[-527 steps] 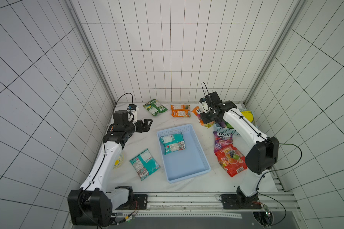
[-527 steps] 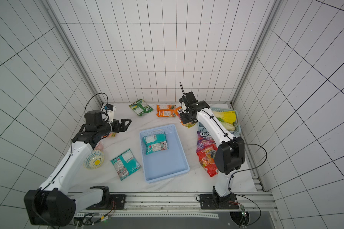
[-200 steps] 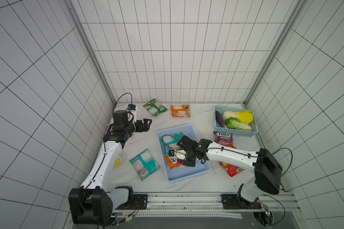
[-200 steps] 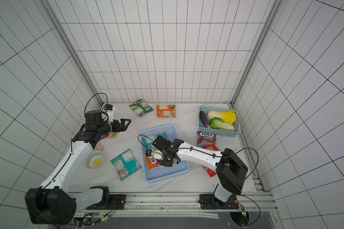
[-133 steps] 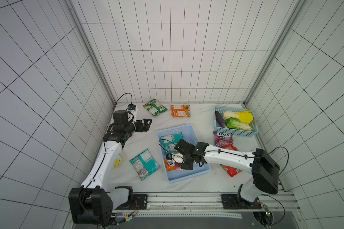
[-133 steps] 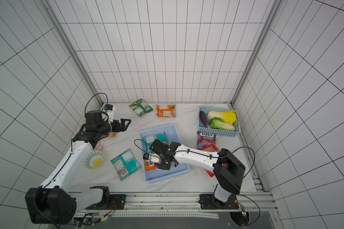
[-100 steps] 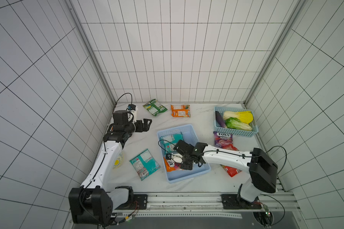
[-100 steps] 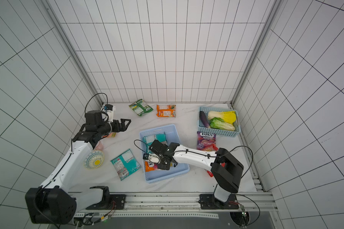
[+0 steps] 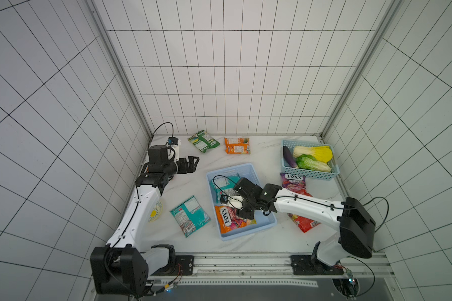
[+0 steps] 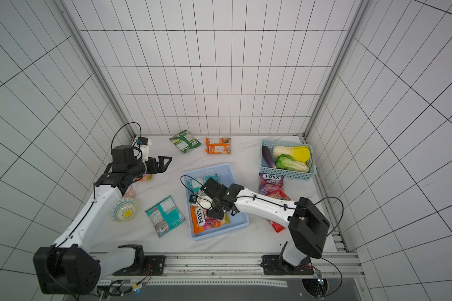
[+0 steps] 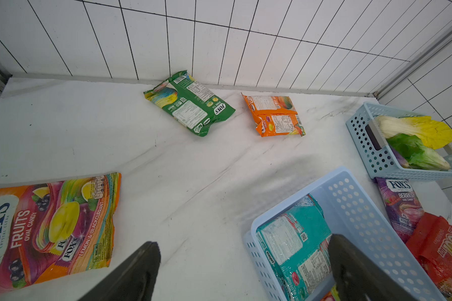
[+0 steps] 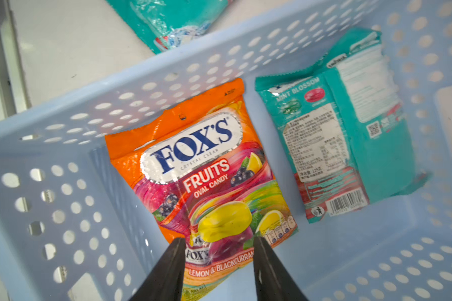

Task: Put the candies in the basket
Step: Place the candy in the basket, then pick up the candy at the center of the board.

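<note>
- Over the 7 o'clock end of the basket [image 9: 248, 232]: right gripper [image 12: 218, 239], jaws partway apart, one on either side of the bottom edge of the orange FOXS bag [image 12: 201, 177], which lies flat on the basket floor.
- At 12 o'clock of that bag, also inside the basket: teal bag [image 12: 350, 130].
- At 10 o'clock of the table: left gripper [image 9: 192, 163], jaws spread wide, holding nothing.
- Outside the basket: teal packet [image 9: 190, 215] at 9 o'clock; green bag [image 9: 202, 140] and small orange bag [image 9: 237, 145] at 12 o'clock; purple bag [image 9: 292, 181] and red bag [image 9: 302, 221] at 3 o'clock.
</note>
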`<state>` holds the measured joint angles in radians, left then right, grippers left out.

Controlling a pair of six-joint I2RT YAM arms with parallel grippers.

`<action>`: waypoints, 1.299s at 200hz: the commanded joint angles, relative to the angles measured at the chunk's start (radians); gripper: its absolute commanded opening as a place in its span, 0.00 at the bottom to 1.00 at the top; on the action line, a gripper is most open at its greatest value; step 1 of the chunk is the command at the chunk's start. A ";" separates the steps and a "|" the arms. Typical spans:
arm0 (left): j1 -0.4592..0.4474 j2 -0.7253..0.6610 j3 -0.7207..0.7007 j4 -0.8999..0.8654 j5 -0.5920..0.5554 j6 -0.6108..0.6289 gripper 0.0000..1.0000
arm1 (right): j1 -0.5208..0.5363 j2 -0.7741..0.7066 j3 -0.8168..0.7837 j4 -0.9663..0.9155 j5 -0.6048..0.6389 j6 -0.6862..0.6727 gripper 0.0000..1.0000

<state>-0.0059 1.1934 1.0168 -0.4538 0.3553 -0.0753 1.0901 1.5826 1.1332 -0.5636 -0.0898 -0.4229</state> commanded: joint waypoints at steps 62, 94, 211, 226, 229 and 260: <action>-0.014 -0.012 -0.041 -0.162 -0.118 0.239 0.98 | -0.125 -0.202 -0.102 0.102 0.016 0.090 0.70; -0.032 -0.013 -0.013 -0.290 -0.155 0.317 0.98 | -0.187 -0.305 -0.127 0.108 0.054 0.117 0.77; -0.035 0.073 0.013 -0.615 -0.222 0.643 0.98 | -0.280 -0.632 -0.378 0.295 0.318 0.095 0.99; -0.035 0.094 -0.001 -0.604 -0.227 0.644 0.98 | -0.281 -0.655 -0.396 0.307 0.354 0.098 0.99; -0.035 0.101 -0.001 -0.603 -0.231 0.642 0.98 | -0.281 -0.656 -0.398 0.306 0.365 0.102 0.99; -0.028 0.163 -0.014 -0.614 -0.273 0.654 0.97 | -0.274 -0.704 -0.445 0.343 0.395 0.081 0.99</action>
<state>-0.0391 1.3209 1.0267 -1.0599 0.1154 0.5453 0.8173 0.9218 0.7311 -0.2844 0.2516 -0.3237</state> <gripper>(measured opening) 0.975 0.989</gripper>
